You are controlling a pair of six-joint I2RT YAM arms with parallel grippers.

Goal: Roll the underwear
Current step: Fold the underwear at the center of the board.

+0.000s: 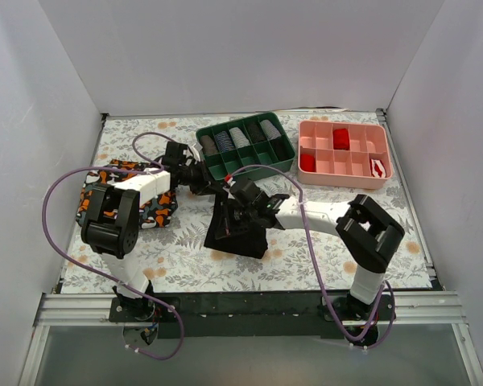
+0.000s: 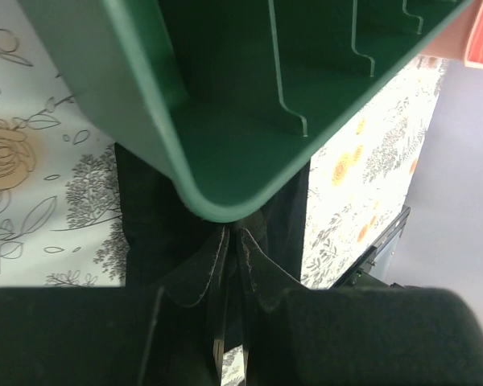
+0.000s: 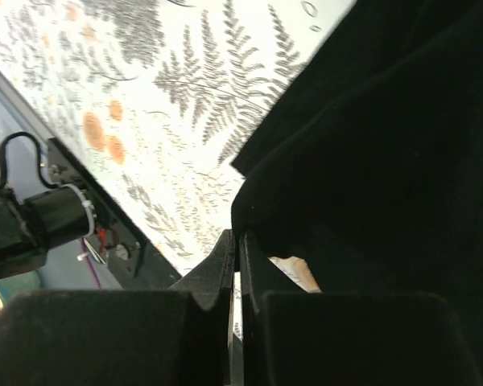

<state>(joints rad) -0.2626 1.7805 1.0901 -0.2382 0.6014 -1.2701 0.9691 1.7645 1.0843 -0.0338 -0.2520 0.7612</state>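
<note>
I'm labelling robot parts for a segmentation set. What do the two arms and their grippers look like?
The left arm and right arm match: white link shells between bulky black joint housings. A loose purple cable loops along each. The left gripper and right gripper are black, each with two blunt fingers tapering to the tips. No lettering is readable.

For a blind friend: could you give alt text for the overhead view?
Two robot arms meet mid-table, the left tool and right tool pinching black underwear. A camouflage garment lies at left; a green tray and a pink tray sit behind, on a floral table.
</note>
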